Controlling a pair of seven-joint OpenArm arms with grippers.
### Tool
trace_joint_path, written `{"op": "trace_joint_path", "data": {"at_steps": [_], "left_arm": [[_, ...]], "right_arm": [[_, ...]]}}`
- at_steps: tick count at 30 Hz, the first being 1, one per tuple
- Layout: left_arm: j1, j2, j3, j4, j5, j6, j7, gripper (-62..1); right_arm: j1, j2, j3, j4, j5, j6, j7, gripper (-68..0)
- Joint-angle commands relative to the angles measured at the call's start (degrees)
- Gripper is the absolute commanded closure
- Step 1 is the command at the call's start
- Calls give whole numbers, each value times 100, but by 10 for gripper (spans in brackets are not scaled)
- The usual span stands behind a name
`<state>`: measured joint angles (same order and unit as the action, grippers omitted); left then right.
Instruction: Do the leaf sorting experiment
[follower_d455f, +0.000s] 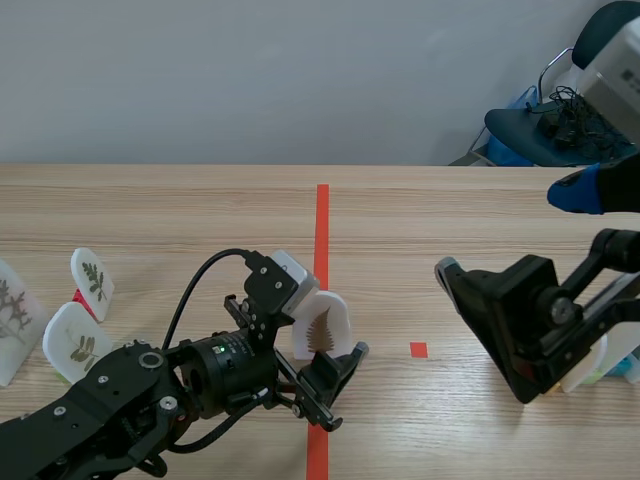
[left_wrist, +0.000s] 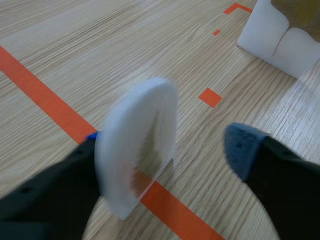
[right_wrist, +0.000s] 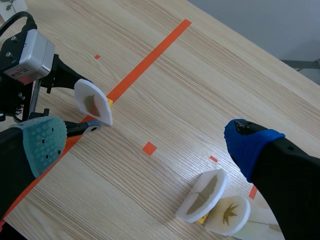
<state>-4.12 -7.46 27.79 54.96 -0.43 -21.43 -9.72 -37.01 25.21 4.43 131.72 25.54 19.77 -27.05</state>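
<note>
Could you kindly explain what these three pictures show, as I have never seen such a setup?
Two black robot arms are at a light wooden table. The scene view looks out from between them; each wrist view looks down past one arm's own grasping tool. The left tool is open around a white oval plaque with a pressed leaf, standing at the orange-red tape line; one finger is clear of it, so it is not gripped. The right tool is open and empty. More white leaf plaques stand at the left, and two lie near the right arm.
</note>
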Motion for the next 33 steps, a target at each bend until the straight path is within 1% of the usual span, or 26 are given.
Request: {"op": "trace_joint_path", "data": {"at_steps": [1, 3, 6, 8, 9, 11, 13, 15, 16, 20, 22, 24, 27, 29, 33], "left_arm": [[-2, -2, -7, 199, -57, 24, -127, -250], [-2, -4, -7, 199, -57, 79, -125, -170], [2, -20, -11, 199, -57, 76, -92, -79], [15, -22, -17, 210, -57, 72, -74, -46], [35, -22, -17, 236, -61, 44, 4, -42], [96, -52, -17, 411, -85, -79, 387, -42], [245, -177, -22, 798, -337, -221, 710, -42], [505, -393, -68, 1357, -638, -236, 857, -42], [669, -501, -144, 1668, -675, -229, 918, -42], [1447, -804, -715, 2658, -715, -223, 1003, -42], [1858, -896, -1097, 2955, -927, -199, 999, -42], [2225, -879, -1545, 3091, -1117, -160, 990, -42], [2643, -787, -2199, 3104, -1471, -111, 918, -42], [2839, -682, -2612, 3104, -1537, 39, 914, -42], [2968, -479, -3228, 3097, -1878, 308, 916, -42]], "right_arm": [[66, 0, 42, -11, 22, -24, 83, -679], [66, 0, 42, -11, 22, -24, 83, -679], [66, 0, 42, -11, 22, -24, 59, -679], [66, 0, 42, -11, 22, -24, 37, -679], [66, 0, 42, -11, 22, -24, 35, -679], [66, 0, 42, -11, 22, -24, 35, -679], [66, 0, 42, -11, 22, -24, 35, -679], [66, 2, 42, -11, 22, -24, 33, -679], [66, 2, 42, -11, 22, -24, 33, -679], [66, 2, 42, -11, 22, -24, 37, -679], [66, 2, 42, -11, 22, -24, 37, -679], [66, 2, 42, -11, 22, -24, 37, -679], [66, 2, 42, -11, 22, -24, 35, -679], [66, 2, 42, -11, 22, -24, 37, -679], [66, 0, 42, -11, 22, -24, 37, -679]]}}
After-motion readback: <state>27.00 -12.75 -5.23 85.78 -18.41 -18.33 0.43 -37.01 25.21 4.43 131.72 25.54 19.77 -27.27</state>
